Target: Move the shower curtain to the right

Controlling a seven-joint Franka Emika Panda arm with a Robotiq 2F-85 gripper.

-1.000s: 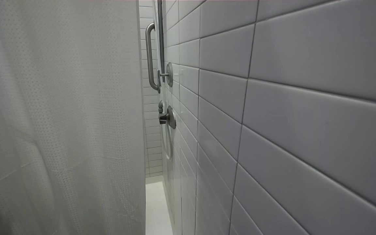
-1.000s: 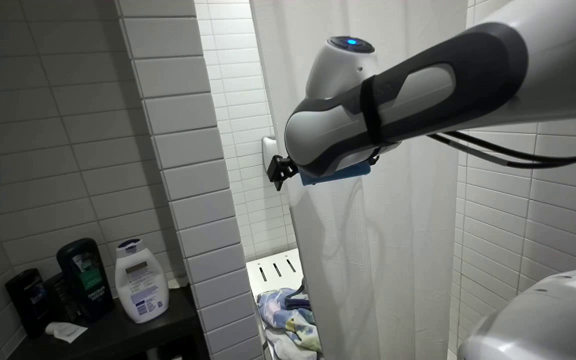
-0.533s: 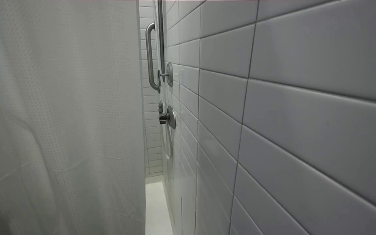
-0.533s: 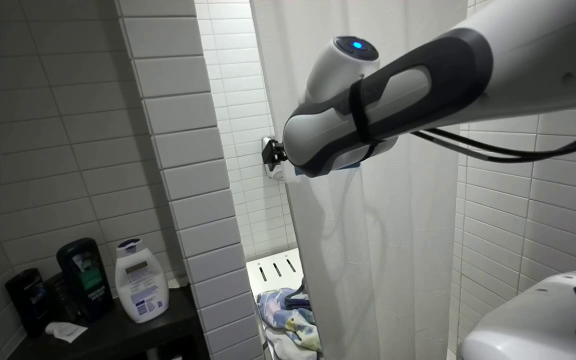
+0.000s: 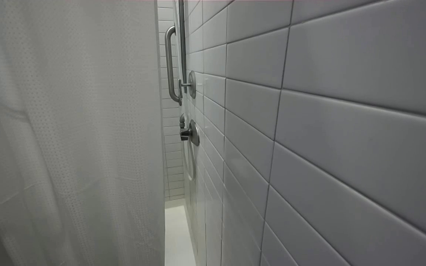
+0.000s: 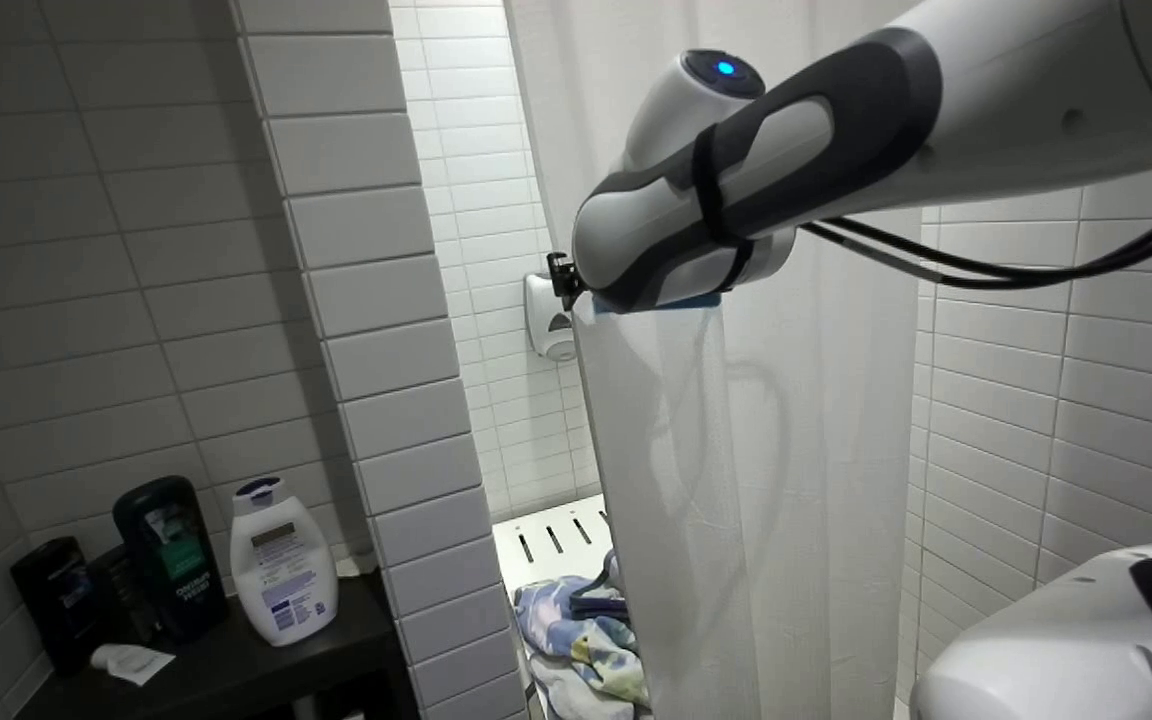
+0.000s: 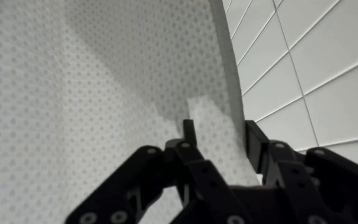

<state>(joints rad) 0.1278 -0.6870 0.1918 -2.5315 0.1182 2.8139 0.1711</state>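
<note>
The shower curtain (image 6: pixel 786 450) hangs as a tall white sheet with soft folds, and it also fills the left of an exterior view (image 5: pixel 87 111). In the wrist view the dotted fabric of the curtain (image 7: pixel 89 109) runs up to a free edge at the right. My gripper (image 7: pixel 220 132) is at that edge, its fingers apart, with a strip of the curtain in the gap. The right-hand finger (image 7: pixel 256 143) lies along the edge, and whether it touches the cloth I cannot tell. In an exterior view the gripper (image 6: pixel 564 280) shows beside the arm's wrist, at the curtain's left edge.
A tiled pillar (image 6: pixel 366 330) stands left of the curtain. Behind it are a soap dispenser (image 6: pixel 549 320), a slotted white seat (image 6: pixel 551 540) and a colourful cloth (image 6: pixel 581 630). Bottles, including a white bottle (image 6: pixel 281 560), stand on a dark shelf (image 6: pixel 236 680). A grab bar (image 5: pixel 169 62) is on the wall.
My arm and gripper have risen along the curtain's left edge, lately shifting slightly right. Lower down, that edge has moved a little right, and the curtain's folds have shifted.
</note>
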